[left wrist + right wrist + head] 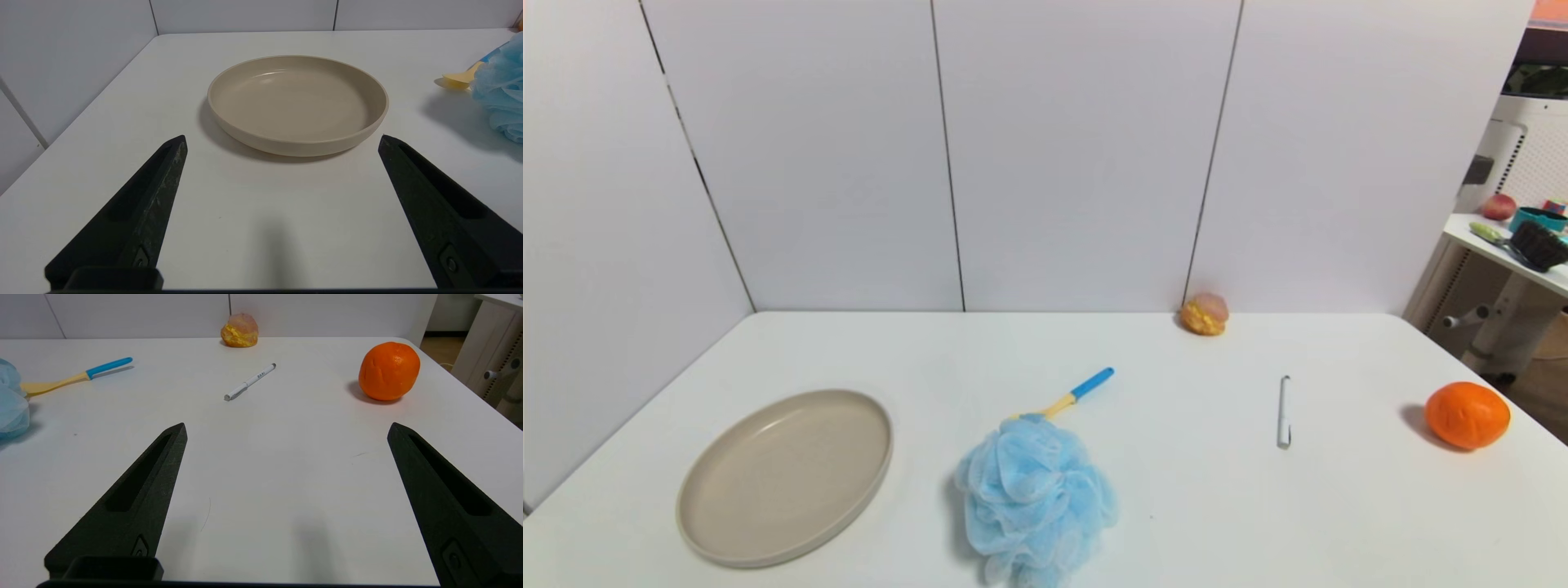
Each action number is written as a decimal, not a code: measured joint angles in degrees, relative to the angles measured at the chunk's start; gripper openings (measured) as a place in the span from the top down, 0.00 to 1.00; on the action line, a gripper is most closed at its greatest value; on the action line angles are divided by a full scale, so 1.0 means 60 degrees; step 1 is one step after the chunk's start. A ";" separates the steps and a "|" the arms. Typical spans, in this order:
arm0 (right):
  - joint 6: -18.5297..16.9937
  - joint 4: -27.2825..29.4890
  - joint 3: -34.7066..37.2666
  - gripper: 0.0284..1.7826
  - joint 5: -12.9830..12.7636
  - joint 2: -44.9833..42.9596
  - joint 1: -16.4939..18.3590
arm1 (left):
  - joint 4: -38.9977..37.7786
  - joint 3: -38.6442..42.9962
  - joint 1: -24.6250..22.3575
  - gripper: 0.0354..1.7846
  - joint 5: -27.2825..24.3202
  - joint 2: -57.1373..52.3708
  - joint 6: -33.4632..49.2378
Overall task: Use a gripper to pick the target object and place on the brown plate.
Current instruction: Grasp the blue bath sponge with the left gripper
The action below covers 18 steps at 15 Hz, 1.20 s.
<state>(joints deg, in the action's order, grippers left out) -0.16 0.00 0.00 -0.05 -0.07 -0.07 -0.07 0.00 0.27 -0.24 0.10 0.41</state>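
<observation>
The light blue mesh bath pouf (pixel 1036 498) lies on the white table near the front middle; its edge also shows in the left wrist view (pixel 501 96) and the right wrist view (pixel 12 404). The beige-tan plate (pixel 784 476) sits empty to its left, also in the left wrist view (pixel 297 104). My left gripper (pixel 282 141) is open and empty, well above the table in front of the plate. My right gripper (pixel 286 430) is open and empty over bare table, right of the pouf. Neither gripper shows in the head view.
A yellow spoon with a blue handle (pixel 1072 394) lies just behind the pouf. A white pen (pixel 1284 411), an orange (pixel 1467 415) and a yellow-pink puff toy (pixel 1205 314) lie on the right half. White wall panels close the back and left.
</observation>
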 joint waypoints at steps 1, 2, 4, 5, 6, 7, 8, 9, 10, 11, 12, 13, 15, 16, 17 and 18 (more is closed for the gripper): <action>0.0000 0.0000 0.0000 0.05 -0.0008 0.0000 0.0000 | 0.0000 0.0000 0.0000 0.06 -0.0004 0.0000 0.0000; -0.0004 0.0000 0.0000 0.05 -0.0008 0.0000 0.0000 | 0.0000 0.0000 0.0000 0.06 -0.0004 0.0000 0.0000; 0.0004 0.0000 0.0000 0.05 -0.0004 0.0000 0.0000 | 0.0000 0.0000 0.0000 0.06 -0.0004 0.0000 0.0000; -0.0004 0.0000 0.0000 0.05 -0.0008 0.0000 0.0000 | 0.0000 0.0000 0.0000 0.06 0.0000 0.0000 0.0004; -0.0004 0.0000 0.0000 0.05 -0.0008 0.0000 0.0000 | 0.0000 0.0000 0.0000 0.06 0.0000 0.0000 0.0000; -0.0008 0.0000 0.0000 0.05 -0.0004 0.0000 0.0000 | 0.0000 0.0000 0.0000 0.06 -0.0004 0.0000 0.0000; -0.0004 0.0000 0.0000 0.05 -0.0004 0.0000 0.0000 | 0.0000 0.0000 0.0000 0.06 -0.0004 0.0000 0.0004; -0.0008 0.0000 0.0000 0.05 -0.0008 0.0000 0.0000 | 0.0000 0.0000 0.0000 0.06 -0.0004 0.0000 0.0016; -0.0004 0.0000 0.0000 0.05 -0.0008 0.0000 0.0000 | 0.0000 0.0000 0.0000 0.06 0.0004 0.0000 0.0016; -0.0004 0.0000 0.0000 0.05 -0.0004 0.0000 0.0000 | 0.0008 0.0000 0.0000 0.06 0.0004 0.0035 0.0026; -0.0004 0.0000 0.0000 0.05 -0.0008 0.0000 0.0000 | 0.0000 -0.0018 0.0000 0.06 0.0014 0.0195 0.0053; -0.0004 0.0000 0.0000 0.05 -0.0008 0.0000 0.0000 | -0.0047 -0.0156 0.0000 0.06 0.0024 0.0538 0.0067; -0.0004 0.0000 0.0000 0.05 -0.0004 0.0000 0.0000 | -0.0189 -0.0821 0.0051 0.06 0.0018 0.1638 0.0022; -0.0004 0.0000 0.0000 0.05 -0.0008 0.0000 0.0000 | -0.0262 -0.1294 0.0083 0.06 0.0010 0.2288 -0.0069; -0.0008 0.0000 0.0000 0.05 -0.0008 0.0000 0.0000 | -0.0303 -0.1873 0.0124 0.06 -0.0010 0.3023 -0.0238; -0.0004 0.0000 0.0000 0.05 -0.0008 0.0000 0.0000 | -0.0345 -0.2704 0.0165 0.06 -0.0077 0.3944 -0.0555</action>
<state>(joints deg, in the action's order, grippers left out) -0.18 0.00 0.00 -0.10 -0.07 -0.07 -2.15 -16.23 1.26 -0.71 23.76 -2.91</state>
